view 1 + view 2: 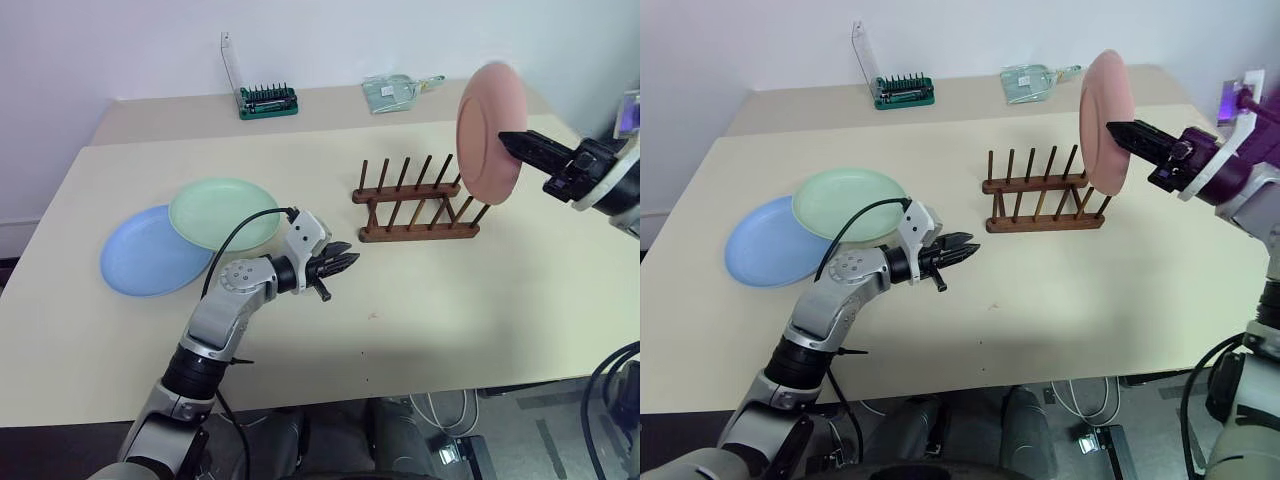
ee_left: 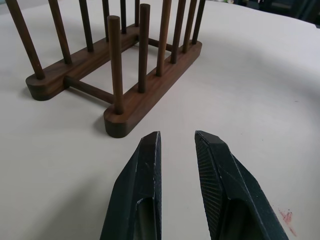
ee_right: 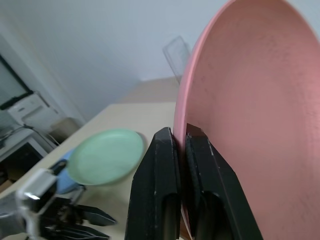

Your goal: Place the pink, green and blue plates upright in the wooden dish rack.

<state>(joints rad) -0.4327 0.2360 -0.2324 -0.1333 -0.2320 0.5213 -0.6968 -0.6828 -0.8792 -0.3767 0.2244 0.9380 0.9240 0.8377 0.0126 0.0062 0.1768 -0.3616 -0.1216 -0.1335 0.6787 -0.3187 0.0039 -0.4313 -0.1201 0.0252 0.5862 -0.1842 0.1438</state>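
The right pincer is clamped on the rim of the pink plate and holds it on edge in the air, above and just to the right of the right end of the wooden dish rack. In the right wrist view the two black fingers pinch the plate's rim between them, one on each face.

The rack stands right of the middle of the cream surface, its two rails running left to right, every slot between the pegs vacant.

The left pincer hovers low over the surface to the near left of the rack, pointing toward it. Its fingers stand a little apart with nothing between them, as the left wrist view shows, with the rack's near end just beyond the tips.

The green plate lies flat on the left part of the surface, its edge overlapping the blue plate, which lies flat to its near left.

Along the far edge of the surface sit a green screwdriver-bit holder with its clear lid raised, and to its right a clear plastic packet.
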